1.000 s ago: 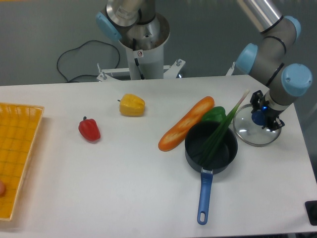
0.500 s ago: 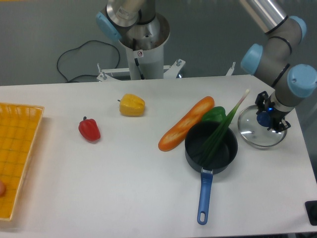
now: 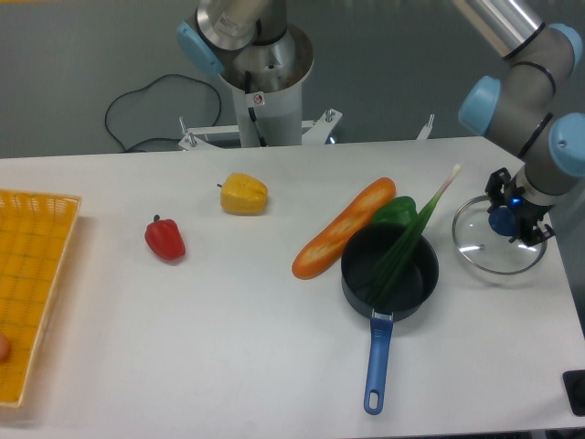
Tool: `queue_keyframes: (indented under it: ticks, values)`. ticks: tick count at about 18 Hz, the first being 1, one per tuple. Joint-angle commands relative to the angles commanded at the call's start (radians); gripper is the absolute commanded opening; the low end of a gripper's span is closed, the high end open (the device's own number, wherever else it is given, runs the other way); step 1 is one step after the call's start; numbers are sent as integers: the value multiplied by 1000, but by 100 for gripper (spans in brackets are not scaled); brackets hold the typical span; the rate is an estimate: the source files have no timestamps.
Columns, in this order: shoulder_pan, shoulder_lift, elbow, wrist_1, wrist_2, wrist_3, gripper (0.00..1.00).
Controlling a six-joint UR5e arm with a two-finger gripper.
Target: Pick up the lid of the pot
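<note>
At the right side, my gripper (image 3: 513, 215) is closed around the blue knob of the pot lid (image 3: 482, 245). The lid is round clear glass with a thin metal rim and looks a little tilted. Its knob sits between the black fingers, which partly cover it. How far the rim stands above the table cannot be told from this view.
Left of the lid is a black pot (image 3: 358, 265) with a blue handle, green stalks (image 3: 399, 256) inside. Beside it are a green pepper (image 3: 395, 211) and a baguette (image 3: 344, 229). Farther left lie a yellow pepper (image 3: 244, 195), red pepper (image 3: 165, 240) and yellow crate (image 3: 27, 293).
The gripper and lid have shifted together to the right, away from the pot, and the lid's tilt has changed slightly. The other objects have stayed in place.
</note>
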Motion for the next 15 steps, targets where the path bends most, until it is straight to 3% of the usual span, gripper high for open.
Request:
queue_keyframes:
  ticks: [15]
  values:
    - [-9, 29, 5, -28, -28, -6, 52]
